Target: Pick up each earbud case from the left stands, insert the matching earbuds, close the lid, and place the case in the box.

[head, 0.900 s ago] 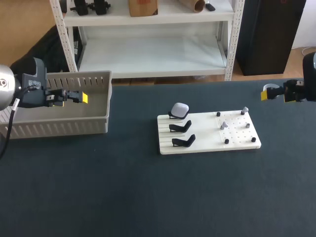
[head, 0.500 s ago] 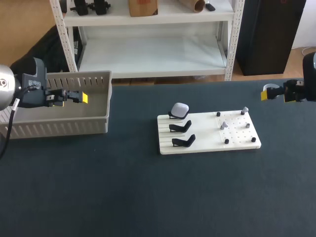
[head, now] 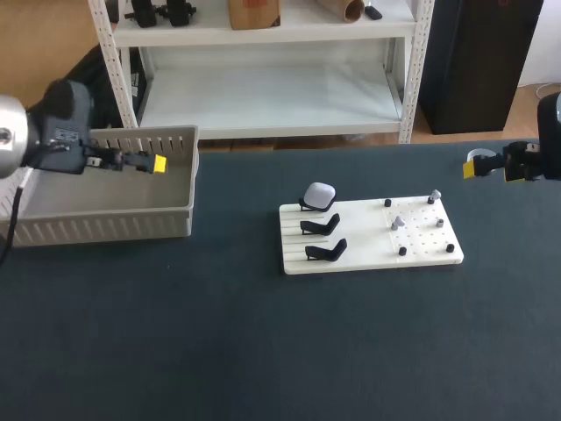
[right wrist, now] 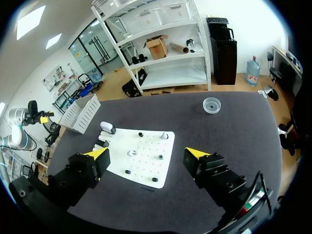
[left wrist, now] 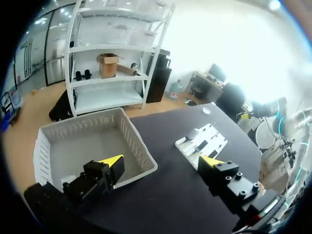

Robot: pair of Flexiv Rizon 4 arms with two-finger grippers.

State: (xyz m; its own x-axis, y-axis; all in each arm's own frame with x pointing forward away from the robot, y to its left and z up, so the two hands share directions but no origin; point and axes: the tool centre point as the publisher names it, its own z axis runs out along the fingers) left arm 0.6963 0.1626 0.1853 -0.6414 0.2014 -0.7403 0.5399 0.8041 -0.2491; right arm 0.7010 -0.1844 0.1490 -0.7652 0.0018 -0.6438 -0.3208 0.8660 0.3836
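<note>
Got the left gripper (left wrist: 162,162) spread wide over the box (head: 105,224) far left, right gripper (right wrist: 147,153) wide too, far right; earbud case (head: 320,193) sitting on farthest stand (head: 306,206).

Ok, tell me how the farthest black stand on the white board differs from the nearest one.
The farthest stand carries a white earbud case; the nearest stand is bare. The case hides most of the farthest stand; the nearest shows whole. Both are black, on the white board's left part.

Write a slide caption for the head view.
Left gripper hovers open by the grey slatted plastic box; a white rounded earbud case sits on the white stand board.
</note>
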